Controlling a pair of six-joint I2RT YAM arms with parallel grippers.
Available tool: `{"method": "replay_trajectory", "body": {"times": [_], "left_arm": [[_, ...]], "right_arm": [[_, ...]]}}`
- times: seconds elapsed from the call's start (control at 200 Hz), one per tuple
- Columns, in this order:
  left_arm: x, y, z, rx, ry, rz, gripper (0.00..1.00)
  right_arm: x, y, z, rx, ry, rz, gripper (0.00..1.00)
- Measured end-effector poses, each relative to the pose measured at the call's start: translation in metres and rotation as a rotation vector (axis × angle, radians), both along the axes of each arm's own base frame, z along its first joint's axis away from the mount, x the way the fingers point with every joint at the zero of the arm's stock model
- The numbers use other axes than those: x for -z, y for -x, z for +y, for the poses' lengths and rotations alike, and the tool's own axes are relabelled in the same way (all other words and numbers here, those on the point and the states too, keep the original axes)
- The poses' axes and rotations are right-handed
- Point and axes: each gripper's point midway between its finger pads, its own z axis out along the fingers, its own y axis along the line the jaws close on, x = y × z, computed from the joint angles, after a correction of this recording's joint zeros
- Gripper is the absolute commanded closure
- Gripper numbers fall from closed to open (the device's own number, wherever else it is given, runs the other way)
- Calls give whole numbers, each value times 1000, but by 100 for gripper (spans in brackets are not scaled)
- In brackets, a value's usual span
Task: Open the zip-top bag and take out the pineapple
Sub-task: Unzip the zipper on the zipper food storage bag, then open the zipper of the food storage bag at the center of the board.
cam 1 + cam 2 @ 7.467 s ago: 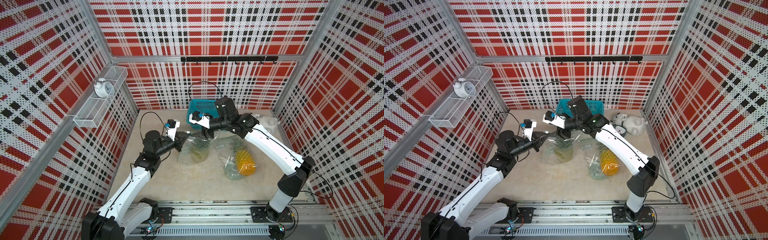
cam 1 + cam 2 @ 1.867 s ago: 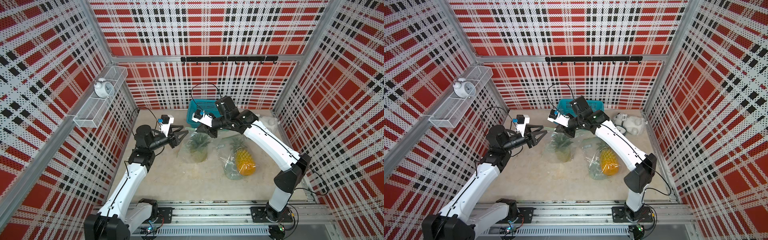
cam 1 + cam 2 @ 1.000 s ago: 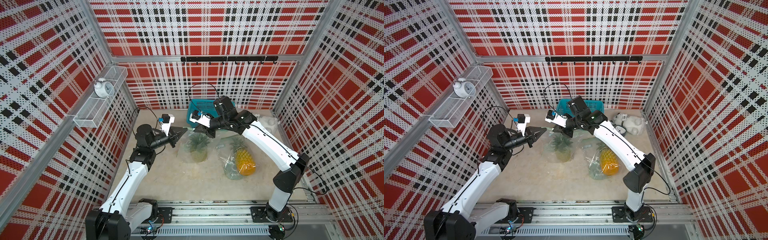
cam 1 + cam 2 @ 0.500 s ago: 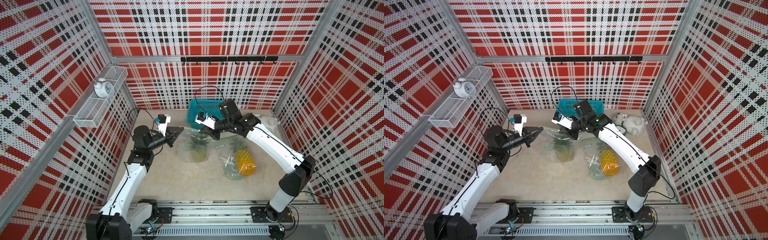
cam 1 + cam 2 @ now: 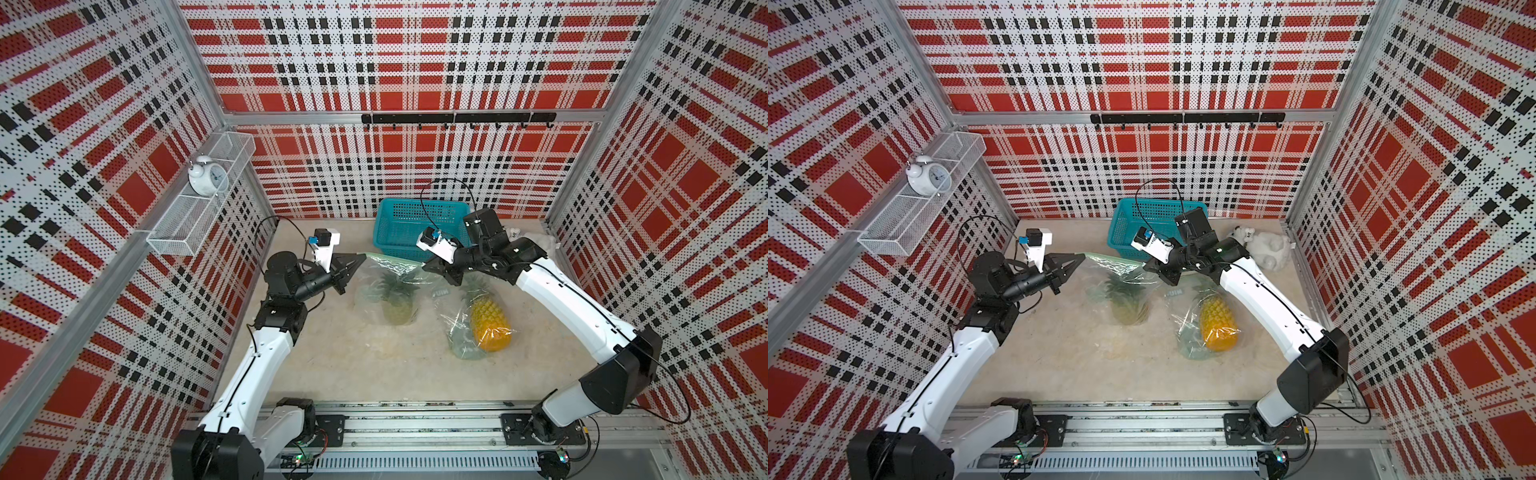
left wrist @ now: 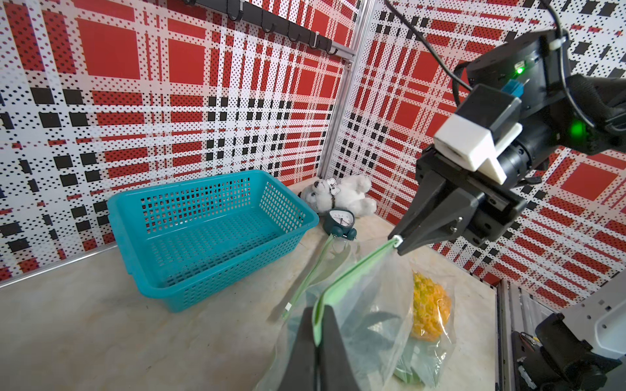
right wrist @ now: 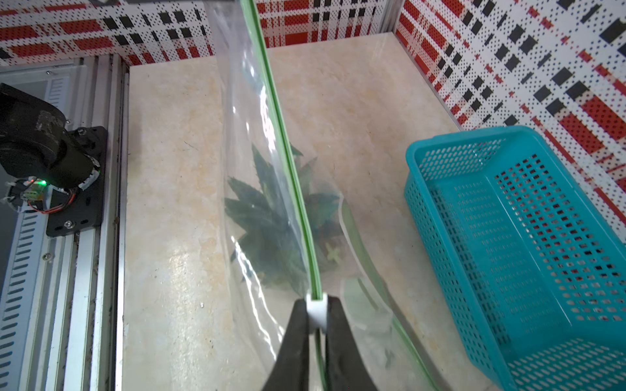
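Observation:
A clear zip-top bag (image 5: 374, 286) (image 5: 1100, 286) stands mid-table with a greenish pineapple (image 5: 397, 307) (image 5: 1129, 309) inside, leaves up. Its green zip strip (image 5: 390, 261) (image 7: 284, 152) is pulled taut between both grippers. My left gripper (image 5: 363, 257) (image 5: 1082, 257) (image 6: 316, 309) is shut on the strip's left end. My right gripper (image 5: 424, 265) (image 5: 1145, 268) (image 7: 316, 304) is shut on the white slider (image 7: 316, 311) (image 6: 397, 241) partway along the strip. The pineapple's dark leaves (image 7: 271, 216) show through the plastic below the strip.
A second clear bag with a yellow pineapple (image 5: 488, 324) (image 5: 1217, 324) (image 6: 430, 308) lies right of the held bag. A teal basket (image 5: 419, 224) (image 6: 210, 230) (image 7: 525, 254) stands at the back wall, with a white plush toy (image 5: 1266, 249) (image 6: 342, 196) and a small dark clock (image 6: 340, 223) beside it.
Over the last second my right gripper has drawn to the right with the slider, and my left gripper has shifted slightly left. The zip strip between them has stretched longer.

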Motion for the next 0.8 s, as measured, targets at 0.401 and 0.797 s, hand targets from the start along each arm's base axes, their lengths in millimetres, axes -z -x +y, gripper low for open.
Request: {"method": "replay_trajectory", "body": {"times": [0.401, 0.797], "left_arm": [[2, -1, 4, -17, -4, 7, 100], [2, -3, 6, -28, -8, 5, 100]], "right_arm": [[17, -4, -46, 128, 4, 26, 94], [16, -5, -61, 165, 0, 24, 96]]}}
